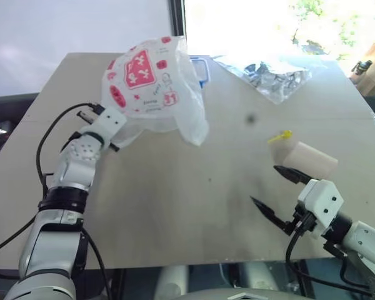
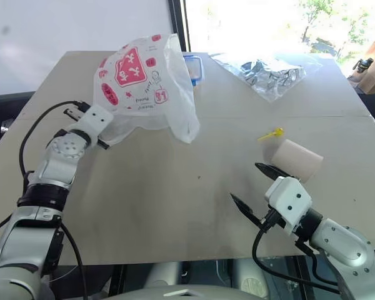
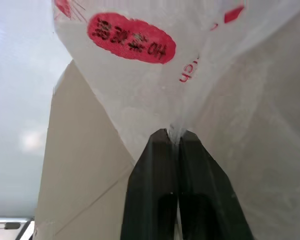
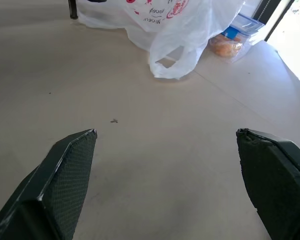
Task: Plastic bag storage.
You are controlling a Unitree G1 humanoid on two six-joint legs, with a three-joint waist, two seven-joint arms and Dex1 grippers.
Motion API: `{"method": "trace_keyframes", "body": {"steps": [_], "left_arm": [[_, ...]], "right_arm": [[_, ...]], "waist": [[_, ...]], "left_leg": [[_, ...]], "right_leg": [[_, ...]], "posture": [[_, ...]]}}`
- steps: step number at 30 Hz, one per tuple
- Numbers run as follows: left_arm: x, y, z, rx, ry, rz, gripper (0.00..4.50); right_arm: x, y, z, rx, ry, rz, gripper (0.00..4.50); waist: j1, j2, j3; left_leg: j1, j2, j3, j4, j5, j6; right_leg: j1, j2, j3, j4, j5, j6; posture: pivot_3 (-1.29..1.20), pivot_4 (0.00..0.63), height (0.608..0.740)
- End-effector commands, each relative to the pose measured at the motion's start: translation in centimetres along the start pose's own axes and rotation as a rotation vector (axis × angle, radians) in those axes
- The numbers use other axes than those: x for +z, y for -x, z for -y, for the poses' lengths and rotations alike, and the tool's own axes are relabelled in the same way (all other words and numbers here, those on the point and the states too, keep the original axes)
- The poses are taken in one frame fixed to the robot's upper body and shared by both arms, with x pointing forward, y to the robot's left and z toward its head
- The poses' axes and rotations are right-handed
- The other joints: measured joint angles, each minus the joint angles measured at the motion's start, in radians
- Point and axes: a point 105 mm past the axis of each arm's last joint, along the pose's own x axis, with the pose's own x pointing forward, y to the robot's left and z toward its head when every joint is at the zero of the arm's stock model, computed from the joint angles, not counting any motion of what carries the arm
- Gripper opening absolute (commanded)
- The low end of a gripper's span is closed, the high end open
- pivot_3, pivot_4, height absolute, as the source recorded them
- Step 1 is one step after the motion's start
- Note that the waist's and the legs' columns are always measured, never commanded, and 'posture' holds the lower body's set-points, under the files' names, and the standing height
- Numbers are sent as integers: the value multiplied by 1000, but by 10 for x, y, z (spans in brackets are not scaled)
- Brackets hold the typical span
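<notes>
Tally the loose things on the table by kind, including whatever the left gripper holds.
Bags: 2, the thin white plastic bag with red print and a crinkly clear bag with silvery contents.
Clear blue-lidded containers: 1.
Beige cylinders: 1.
Small yellow pieces: 1.
Total: 5.

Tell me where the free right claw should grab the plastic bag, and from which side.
Probably the handle loop hanging at the plastic bag's low end, nearest the table. Come in level from the right: that side is clear, and the left claw already pinches the opposite corner. The right claw is wide open.
</notes>
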Motion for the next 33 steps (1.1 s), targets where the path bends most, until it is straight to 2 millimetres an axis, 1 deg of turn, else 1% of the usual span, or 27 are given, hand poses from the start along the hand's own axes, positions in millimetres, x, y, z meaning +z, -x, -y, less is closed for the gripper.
{"method": "trace_keyframes", "body": {"steps": [1, 3, 5, 9, 11, 14, 16, 18, 21, 23, 25, 28, 30, 32, 33], "left_arm": [[32, 13, -26, 13, 213, 124, 51], [52, 21, -27, -52, 396, 196, 51], [76, 34, -31, -140, 589, 271, 51], [122, 59, -46, -262, 857, 413, 51], [139, 68, -53, -309, 965, 474, 51], [169, 83, -71, -390, 1141, 606, 51], [182, 92, -81, -448, 1243, 672, 51], [189, 100, -86, -498, 1302, 720, 51], [193, 106, -93, -545, 1417, 772, 51], [197, 109, -99, -581, 1494, 808, 51], [204, 111, -108, -596, 1553, 846, 51], [211, 104, -118, -573, 1608, 841, 51], [214, 96, -118, -560, 1626, 805, 51], [216, 90, -107, -572, 1576, 757, 51], [215, 87, -95, -589, 1523, 717, 51]], "right_arm": [[13, -2, -1, 7, 31, 82, 4500], [18, -5, -2, 19, 37, 122, 4500], [22, -8, -2, 33, 34, 156, 4500], [15, -15, 3, 51, 40, 122, 4500], [9, -21, 11, 23, 70, 71, 4500], [4, -34, 27, -37, 121, 1, 4500], [10, -42, 33, -49, 124, 14, 4500], [18, -46, 44, -80, 91, 24, 4500], [28, -33, 53, -89, 80, 17, 4500], [28, -21, 61, -126, 99, -17, 4500], [24, -7, 66, -164, 84, -55, 4500], [9, 16, 72, -232, 69, -150, 4500], [-4, 32, 76, -283, 28, -214, 4500], [-21, 51, 87, -383, -47, -291, 4500], [-31, 61, 89, -418, -95, -333, 4500]], "waist": [[1, 0, 0], [1, 0, 0], [3, 0, 0], [1, 0, 0], [1, 0, 0], [0, 0, 0], [-1, 0, 0], [-3, 0, 1], [4, 0, 1], [6, 0, 1], [11, -1, 1], [23, -1, 1], [25, -1, 1], [25, -1, 1], [24, -1, 1]], "left_leg": [[0, 0, 0, 0, 0, 0], [0, 1, 0, 0, 0, 0], [0, 0, -1, 1, 0, 0], [0, 0, -3, 2, 0, 0], [0, 0, -7, 3, 0, 0], [1, -1, -10, 5, 0, 0], [1, -1, -12, 6, 0, 0], [1, -1, -13, 6, 0, 0], [1, -1, -13, 6, 2, -4], [0, -1, -14, 6, 2, -4], [-3, -2, -15, 6, 2, -4], [-4, -2, -17, 8, 2, -4], [-4, -2, -17, 8, 2, -4], [-3, -3, -16, 7, 3, -4], [-2, -3, -16, 7, 3, -5]], "right_leg": [[0, 0, 0, 0, 0, 0], [0, 0, 0, 0, 0, 0], [1, -1, -1, 0, 0, 0], [2, 0, -3, 0, 0, 0], [2, 0, -3, 1, 0, 0], [4, 0, -4, 1, 0, 0], [6, 0, -5, 1, 0, 0], [6, 0, -6, 1, 0, 0], [6, 0, -6, 1, 0, 0], [6, -1, -7, -1, 0, 1], [6, -2, -9, -2, -1, 1], [6, -2, -10, -2, 0, 1], [6, -2, -10, -1, -1, 1], [6, -2, -10, -1, -1, 1], [6, -1, -10, -1, -1, 1]], "posture": [[0, 150, 740], [0, 150, 740], [0, 150, 740], [0, 150, 740], [0, 150, 740], [0, 150, 740], [0, 150, 740], [0, 150, 740], [0, 150, 740], [0, 150, 740], [0, 150, 740], [0, 150, 740], [0, 150, 740], [0, 150, 740], [0, 150, 740]]}}
